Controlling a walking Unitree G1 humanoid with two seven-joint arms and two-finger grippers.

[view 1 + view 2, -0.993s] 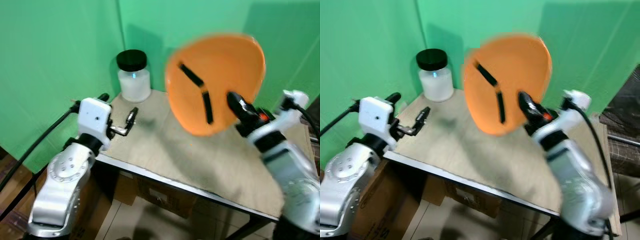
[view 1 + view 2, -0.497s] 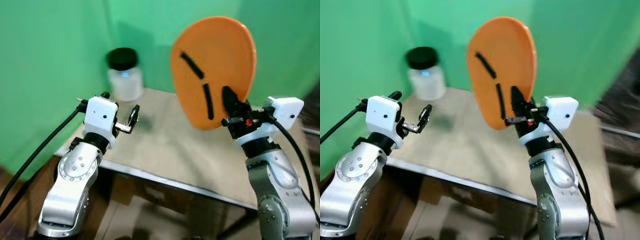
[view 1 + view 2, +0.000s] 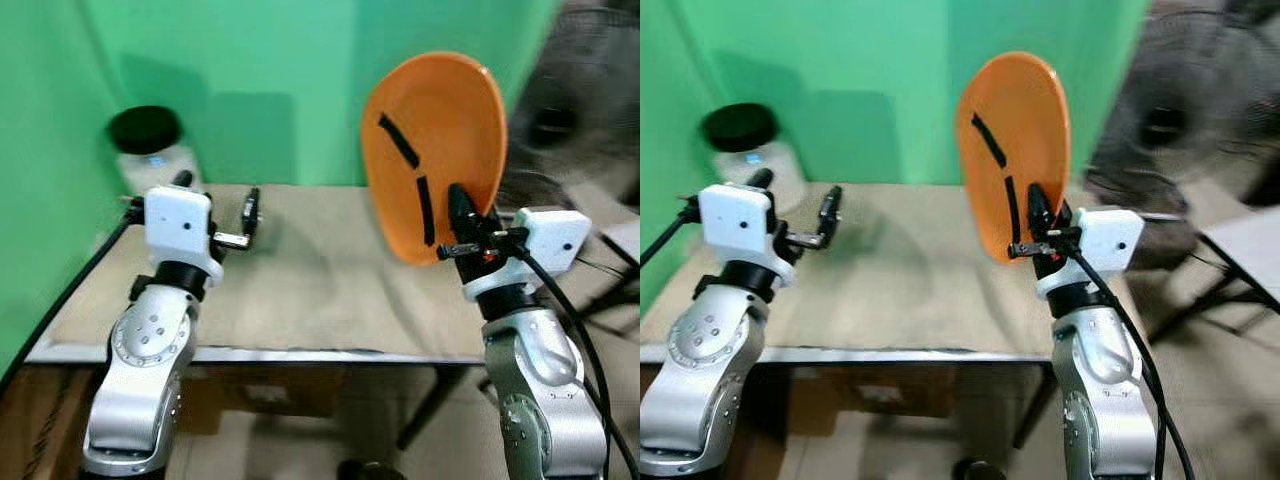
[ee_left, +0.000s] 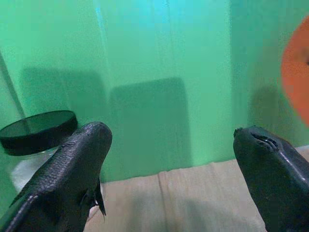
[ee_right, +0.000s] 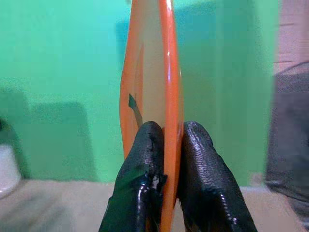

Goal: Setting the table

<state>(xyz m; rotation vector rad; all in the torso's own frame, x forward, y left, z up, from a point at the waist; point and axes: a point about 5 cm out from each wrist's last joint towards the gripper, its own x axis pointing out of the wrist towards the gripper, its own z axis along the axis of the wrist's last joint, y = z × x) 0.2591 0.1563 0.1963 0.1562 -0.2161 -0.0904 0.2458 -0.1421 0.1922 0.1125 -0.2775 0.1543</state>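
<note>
An orange plate with two black marks on its face stands upright on edge in the air above the table's right side. My right gripper is shut on its lower rim, and in the right wrist view both fingers pinch the plate edge-on. My left gripper hovers open and empty over the wooden table at the left; its wrist view shows the fingertips wide apart. A white jar with a black lid stands at the table's back left corner, also seen as the jar beyond the left finger.
A green backdrop closes off the back and left of the table. A dark fan stands off to the right, with another light table edge beside it. A cardboard box sits under the table.
The camera has swung to the right, so the jar now sits further left and the fan has come into view. The plate stays in my right gripper, now held more upright.
</note>
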